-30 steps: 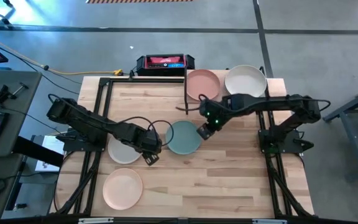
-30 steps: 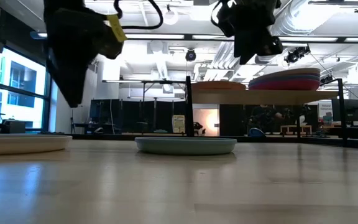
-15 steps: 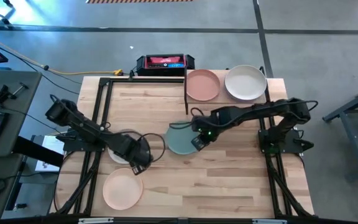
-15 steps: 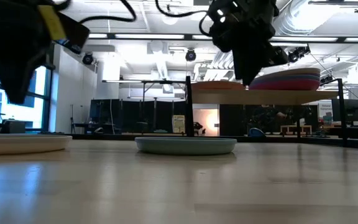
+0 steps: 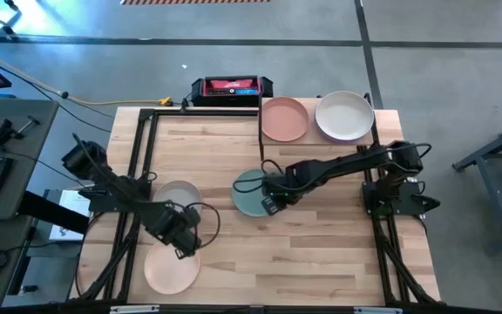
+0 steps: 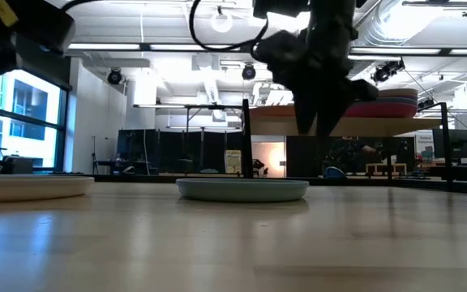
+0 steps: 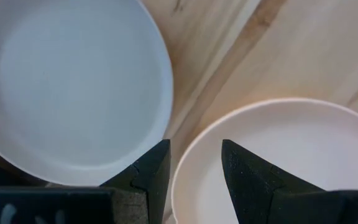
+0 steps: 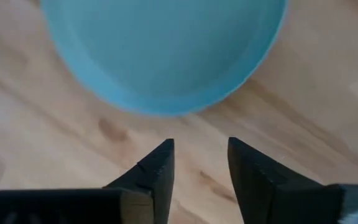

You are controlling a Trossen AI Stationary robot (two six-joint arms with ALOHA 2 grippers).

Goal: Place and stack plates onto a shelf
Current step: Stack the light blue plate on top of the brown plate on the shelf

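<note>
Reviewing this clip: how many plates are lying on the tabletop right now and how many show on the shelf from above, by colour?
On the tabletop:
Teal plate: 1
Grey-beige plate: 1
Peach plate: 1
On the shelf, tops only from above:
Pink plate: 1
Cream plate: 1
Total: 5. The low view shows more plates stacked under one top plate, but they cannot be counted.

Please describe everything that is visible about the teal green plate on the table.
The teal green plate is round, shallow and matte, with a low raised rim. It lies flat and upright on the slatted wooden tabletop, near the middle, empty, apart from the other plates. The right claw hangs above its edge, fingers open, not touching it.
</note>
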